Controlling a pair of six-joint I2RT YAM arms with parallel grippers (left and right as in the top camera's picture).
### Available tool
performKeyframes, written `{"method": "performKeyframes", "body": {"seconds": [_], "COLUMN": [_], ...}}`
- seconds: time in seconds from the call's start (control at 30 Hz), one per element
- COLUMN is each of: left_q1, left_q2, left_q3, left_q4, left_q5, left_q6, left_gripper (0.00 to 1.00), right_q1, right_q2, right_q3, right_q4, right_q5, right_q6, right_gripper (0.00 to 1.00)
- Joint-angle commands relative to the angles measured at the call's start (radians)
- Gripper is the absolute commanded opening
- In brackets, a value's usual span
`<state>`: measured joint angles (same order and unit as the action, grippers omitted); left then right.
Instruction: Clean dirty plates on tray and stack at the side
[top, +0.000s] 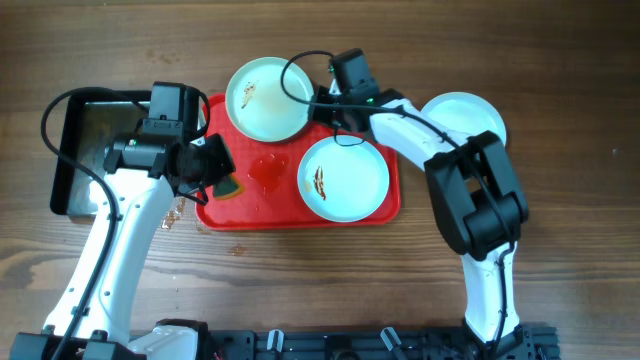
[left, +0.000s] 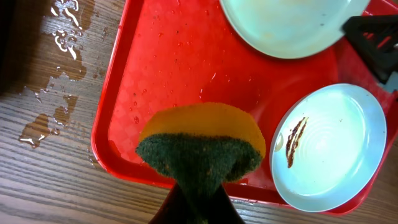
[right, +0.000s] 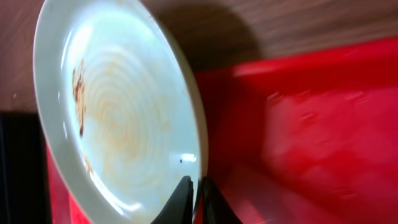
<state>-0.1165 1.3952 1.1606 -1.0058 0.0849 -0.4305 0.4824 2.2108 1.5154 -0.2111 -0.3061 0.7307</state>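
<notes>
The red tray (top: 385, 212) (left: 124, 93) carries two plates. The back-left plate (top: 262, 98) (right: 118, 112) has brown smears, and its far edge hangs over the tray's back rim. My right gripper (top: 318, 105) (right: 196, 186) is shut on that plate's right rim, one finger on each face. A second plate (top: 343, 178) (left: 329, 146) with a brown streak lies flat at the tray's right. The third plate (top: 468, 118) rests on the table right of the tray, partly under my right arm. My left gripper (top: 212, 165) (left: 199, 202) is shut on a yellow and green sponge (left: 199, 146) over the tray's left front.
A black metal pan (top: 80, 150) lies on the table left of the tray. Water puddles (left: 62, 37) (top: 175, 212) spread over the wood beside the tray's left edge. A wet red patch (top: 268, 172) marks the tray's middle. Cables loop over both arms.
</notes>
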Motion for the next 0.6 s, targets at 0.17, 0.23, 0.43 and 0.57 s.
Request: {"method": "performKeyframes", "body": {"seconds": [0.17, 0.23, 0.43, 0.57], "left_q1": [0.001, 0.001, 0.001, 0.001], "left_q2": [0.006, 0.006, 0.006, 0.006], "left_q3": [0.016, 0.016, 0.016, 0.016], "left_q4": [0.002, -0.002, -0.001, -0.002], "left_q5": [0.008, 0.007, 0.008, 0.008], "left_q6": [0.016, 0.016, 0.016, 0.016], "left_gripper": [0.04, 0.04, 0.04, 0.04], "right_q1": [0.097, 0.106, 0.117, 0.17], "right_q2": [0.024, 0.024, 0.024, 0.024], "right_q3": [0.016, 0.016, 0.014, 0.014], "right_q4": [-0.036, -0.04, -0.033, -0.04], "right_q5": [0.001, 0.044, 0.104, 0.105], "right_q6": [0.042, 0.094, 0.253, 0.275], "right_gripper": [0.24, 0.25, 0.24, 0.14]}}
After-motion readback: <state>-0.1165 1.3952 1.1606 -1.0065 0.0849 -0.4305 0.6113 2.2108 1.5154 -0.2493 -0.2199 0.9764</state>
